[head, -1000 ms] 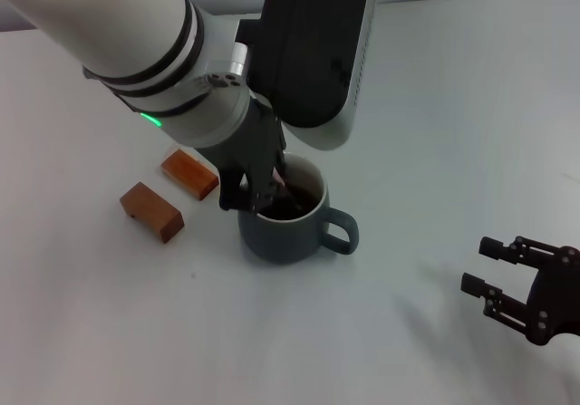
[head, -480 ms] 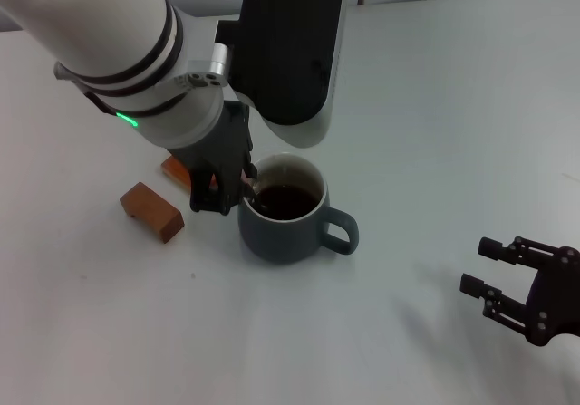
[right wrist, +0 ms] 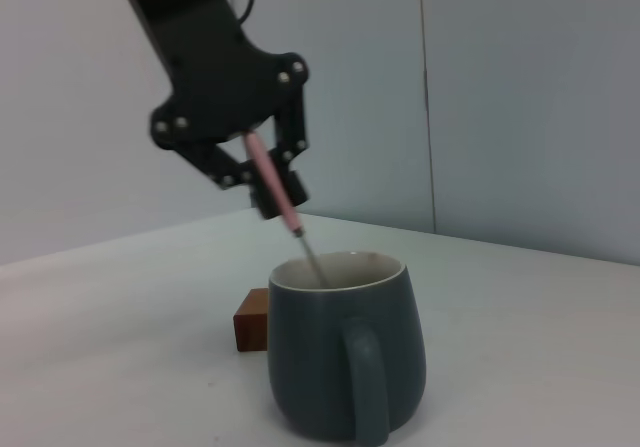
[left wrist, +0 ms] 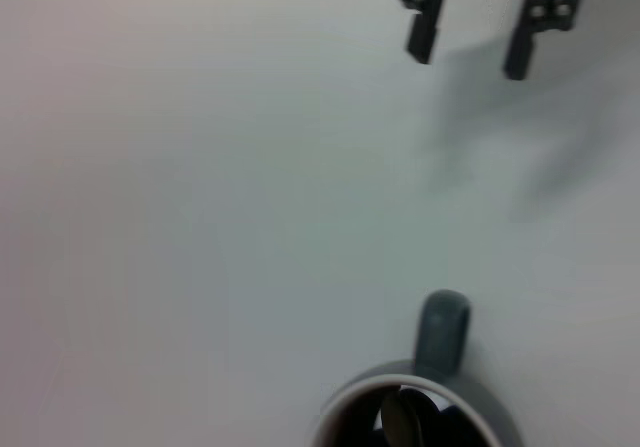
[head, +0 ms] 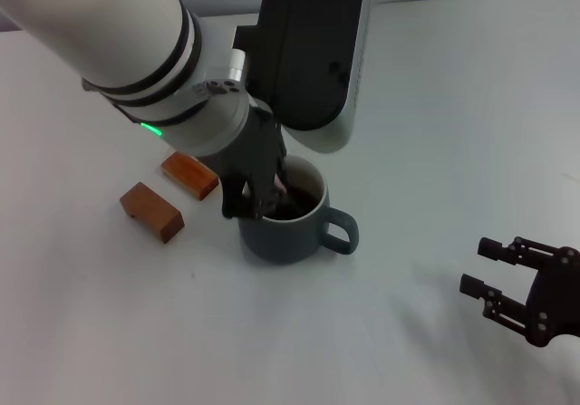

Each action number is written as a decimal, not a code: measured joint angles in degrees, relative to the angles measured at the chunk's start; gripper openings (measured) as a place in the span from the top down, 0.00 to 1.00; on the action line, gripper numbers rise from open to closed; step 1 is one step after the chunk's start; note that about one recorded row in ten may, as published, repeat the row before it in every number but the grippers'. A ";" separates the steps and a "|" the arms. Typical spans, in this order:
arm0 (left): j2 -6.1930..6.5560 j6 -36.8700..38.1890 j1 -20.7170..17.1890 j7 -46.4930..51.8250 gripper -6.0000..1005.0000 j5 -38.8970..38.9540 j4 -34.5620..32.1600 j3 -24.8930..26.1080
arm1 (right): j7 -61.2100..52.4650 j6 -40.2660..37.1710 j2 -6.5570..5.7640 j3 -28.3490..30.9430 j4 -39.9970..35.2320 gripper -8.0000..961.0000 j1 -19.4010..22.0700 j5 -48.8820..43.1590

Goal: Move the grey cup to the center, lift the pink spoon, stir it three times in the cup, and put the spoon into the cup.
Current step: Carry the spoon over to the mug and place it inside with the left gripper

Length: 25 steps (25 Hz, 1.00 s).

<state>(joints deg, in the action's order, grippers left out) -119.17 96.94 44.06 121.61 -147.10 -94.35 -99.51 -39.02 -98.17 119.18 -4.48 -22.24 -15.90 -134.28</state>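
Note:
The grey cup (head: 290, 231) stands on the white table with dark liquid inside and its handle toward my right side. My left gripper (head: 254, 204) hangs over the cup's left rim, shut on the pink spoon (right wrist: 272, 179). The spoon tilts, and its metal stem goes down inside the cup (right wrist: 345, 357). The left wrist view shows the spoon's bowl (left wrist: 405, 419) in the liquid of the cup (left wrist: 443, 327). My right gripper (head: 478, 266) is parked low at the right, open and holding nothing, well away from the cup.
Two brown wooden blocks (head: 152, 211) (head: 190, 173) lie left of the cup, close to my left gripper. One block (right wrist: 255, 317) shows behind the cup in the right wrist view. My right gripper (left wrist: 468, 59) appears far off in the left wrist view.
My left gripper swung left to the cup's left rim half a second ago, then came back right over the cup with the spoon. The cup and my right arm stayed still.

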 joint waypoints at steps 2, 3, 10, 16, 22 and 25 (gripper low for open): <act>0.04 -1.67 -0.43 0.10 0.76 -1.06 0.04 -0.29 | 0.00 -0.04 0.00 0.00 0.00 0.44 0.02 -0.06; 0.06 -2.57 -0.69 0.27 0.76 -2.51 0.09 -0.44 | 0.00 -0.04 0.00 0.00 0.00 0.44 0.03 -0.07; 0.08 2.25 -0.29 0.26 0.75 -2.98 0.43 0.32 | -0.16 -0.05 0.00 -0.19 0.00 0.44 0.08 -0.10; 0.09 2.89 -0.30 -0.07 0.74 -0.77 -0.14 0.84 | -0.59 -0.05 0.00 -0.54 0.00 0.44 0.08 0.07; 0.08 -0.29 -0.66 -0.10 0.74 -0.11 0.38 0.39 | -0.62 -0.25 0.00 -0.53 0.06 0.44 0.08 0.13; 0.08 -1.97 -0.95 0.20 0.74 -1.06 0.71 0.34 | -0.62 -0.64 0.00 -0.37 0.09 0.44 0.08 0.13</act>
<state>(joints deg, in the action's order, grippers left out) -119.09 94.98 43.12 121.82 -148.16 -93.64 -99.17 -39.64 -98.80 119.18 -4.86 -22.15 -15.82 -134.15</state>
